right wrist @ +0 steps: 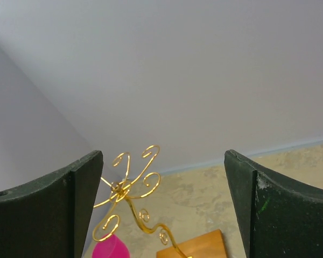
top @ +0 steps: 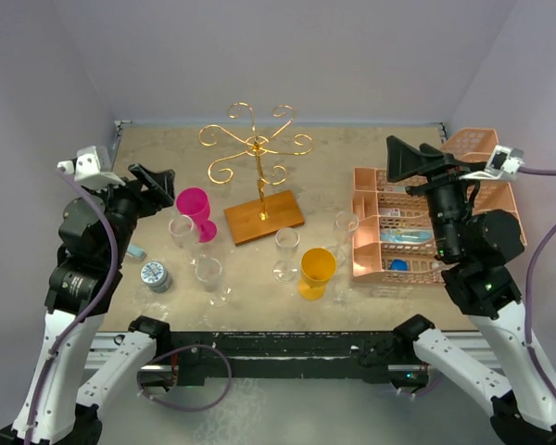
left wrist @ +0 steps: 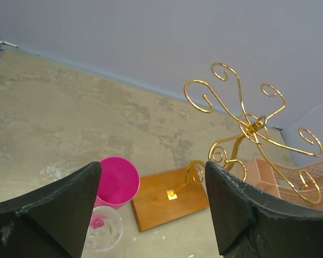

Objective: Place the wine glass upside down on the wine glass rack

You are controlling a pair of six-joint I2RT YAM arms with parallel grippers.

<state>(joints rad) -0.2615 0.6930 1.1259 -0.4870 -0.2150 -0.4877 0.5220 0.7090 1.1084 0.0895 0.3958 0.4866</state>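
Note:
The wine glass rack (top: 257,145) is gold wire with curled arms on a brown wooden base (top: 264,218), standing mid-table with nothing hanging on it. Several wine glasses stand upright around it: a pink one (top: 195,209), an orange one (top: 317,271) and clear ones such as the nearest to the base (top: 286,250). My left gripper (top: 157,183) hovers open just left of the pink glass (left wrist: 117,181), facing the rack (left wrist: 253,126). My right gripper (top: 417,159) is raised open at the right, looking across at the rack (right wrist: 124,185). Neither holds anything.
A salmon-pink tiered tray organizer (top: 417,232) stands at the right, under my right arm. A small round tin (top: 155,275) and a small blue item (top: 135,252) lie near the left arm. Grey walls close off the back and sides.

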